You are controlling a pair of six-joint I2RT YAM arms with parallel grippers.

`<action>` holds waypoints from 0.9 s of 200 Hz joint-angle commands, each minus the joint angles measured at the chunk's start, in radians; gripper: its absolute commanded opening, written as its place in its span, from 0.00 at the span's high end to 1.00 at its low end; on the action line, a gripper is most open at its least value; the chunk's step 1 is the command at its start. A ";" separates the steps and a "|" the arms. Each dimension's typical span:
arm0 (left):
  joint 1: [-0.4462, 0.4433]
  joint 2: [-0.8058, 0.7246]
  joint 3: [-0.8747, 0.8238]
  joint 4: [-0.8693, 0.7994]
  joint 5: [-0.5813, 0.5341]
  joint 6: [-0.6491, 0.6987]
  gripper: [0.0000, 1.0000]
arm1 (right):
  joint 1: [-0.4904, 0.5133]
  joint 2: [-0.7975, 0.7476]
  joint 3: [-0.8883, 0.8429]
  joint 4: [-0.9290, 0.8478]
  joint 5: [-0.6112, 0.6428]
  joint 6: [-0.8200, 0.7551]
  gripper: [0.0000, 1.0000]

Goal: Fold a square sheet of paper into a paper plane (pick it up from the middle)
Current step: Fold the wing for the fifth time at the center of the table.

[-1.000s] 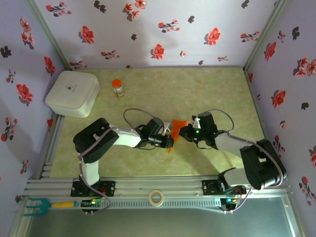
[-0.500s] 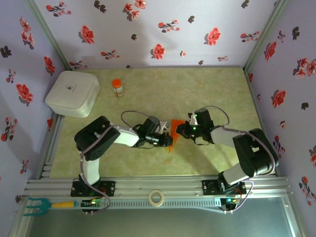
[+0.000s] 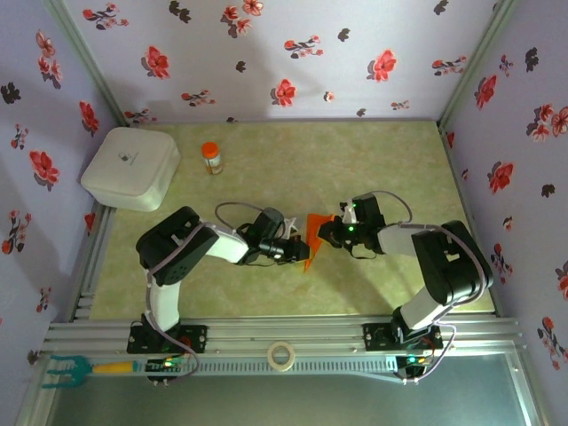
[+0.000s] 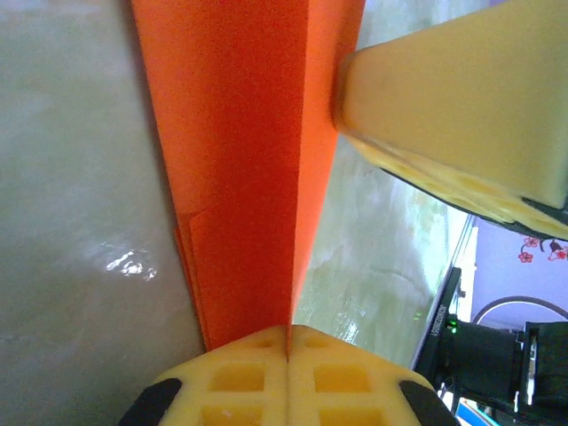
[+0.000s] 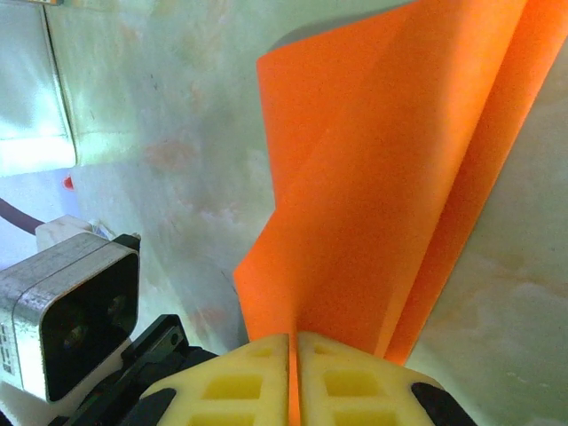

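Observation:
The square sheet of paper [image 3: 315,236] is bright orange and folded into a narrow creased wedge, held up between the two arms at the middle of the table. My left gripper [image 3: 299,251] is shut on its lower edge; in the left wrist view the paper [image 4: 240,160] runs up from the closed yellow fingertips [image 4: 287,334]. From the right, my right gripper [image 3: 327,232] is shut on the paper's other end. The folded layers [image 5: 390,177] fan out above its pinched tips [image 5: 293,343]. A right finger [image 4: 461,98] presses against the paper in the left wrist view.
A white box [image 3: 131,167] sits at the back left, an orange-capped bottle [image 3: 211,158] beside it. A tape roll [image 3: 281,356] and a teal-headed tool [image 3: 80,368] lie on the front rail. Flowered walls close three sides.
Both grippers have kept their hold on the paper. The pair shifted slightly left, and the right arm's elbow swung in towards the centre.

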State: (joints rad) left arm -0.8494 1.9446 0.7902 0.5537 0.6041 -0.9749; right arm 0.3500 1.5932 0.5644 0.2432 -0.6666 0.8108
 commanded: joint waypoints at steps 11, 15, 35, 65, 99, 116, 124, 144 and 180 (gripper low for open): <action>0.013 0.057 -0.041 -0.007 -0.049 -0.037 1.00 | -0.012 0.022 0.024 0.029 -0.034 -0.018 0.88; 0.013 0.058 -0.043 -0.005 -0.049 -0.039 1.00 | -0.013 0.024 0.023 0.030 -0.035 -0.019 0.88; 0.015 0.058 -0.043 -0.008 -0.049 -0.043 1.00 | -0.014 0.031 0.029 0.031 -0.039 -0.018 0.88; 0.016 0.057 -0.045 -0.013 -0.050 -0.048 1.00 | -0.014 0.041 0.036 0.036 -0.042 -0.016 0.88; 0.018 0.059 -0.036 -0.030 -0.050 -0.045 1.00 | -0.013 0.050 0.041 0.039 -0.047 -0.015 0.88; 0.017 0.059 -0.027 -0.049 -0.050 -0.042 1.00 | -0.014 0.061 0.044 0.044 -0.051 -0.014 0.88; 0.018 0.059 -0.023 -0.059 -0.052 -0.041 1.00 | -0.013 0.065 0.044 0.050 -0.058 -0.010 0.88; 0.017 0.060 -0.016 -0.072 -0.052 -0.042 1.00 | -0.013 0.074 0.046 0.051 -0.055 -0.012 0.88; 0.018 0.061 -0.005 -0.108 -0.058 -0.037 1.00 | -0.014 0.098 0.052 0.045 -0.037 -0.019 0.88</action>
State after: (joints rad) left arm -0.8429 1.9495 0.7864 0.5694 0.6113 -1.0199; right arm 0.3447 1.6676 0.5922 0.2779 -0.7040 0.8108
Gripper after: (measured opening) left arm 0.046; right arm 0.123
